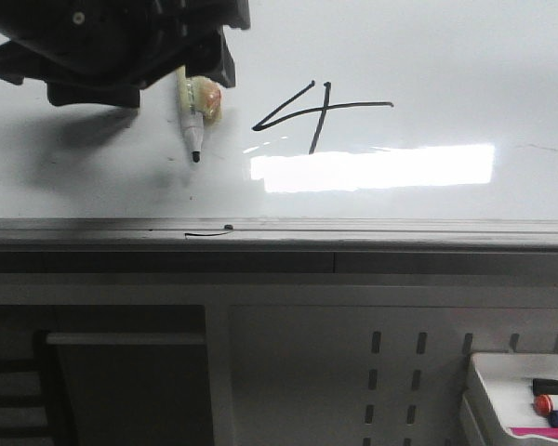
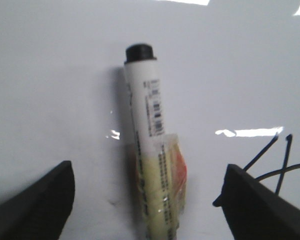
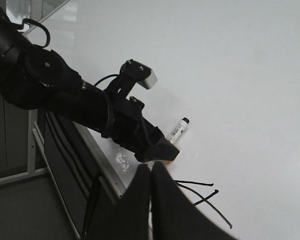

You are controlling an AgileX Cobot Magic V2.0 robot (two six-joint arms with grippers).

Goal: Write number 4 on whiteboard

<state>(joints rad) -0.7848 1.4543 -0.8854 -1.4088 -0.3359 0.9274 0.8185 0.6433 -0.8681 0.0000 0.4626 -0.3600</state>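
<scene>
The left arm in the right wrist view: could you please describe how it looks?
The left arm is matte black and bulky, with rounded joint housings. Black cables loop along it, and a small grey-white camera block sits on top near the wrist. Its fingers are black, wedge-shaped and finely ribbed.

One whiteboard (image 1: 465, 65) fills the scene, and one number 4 (image 1: 322, 111) is drawn on it. One white marker (image 1: 191, 125) with a black tip is in view in front of the board, with one yellowish wrap (image 1: 207, 99) around its barrel. One short black squiggle (image 1: 208, 234) sits on the grey rail. One white tray (image 1: 502, 400) holds four coloured markers (image 1: 554, 404). Two grippers appear: the left gripper (image 2: 149, 200) and the right gripper (image 3: 151, 172).
</scene>
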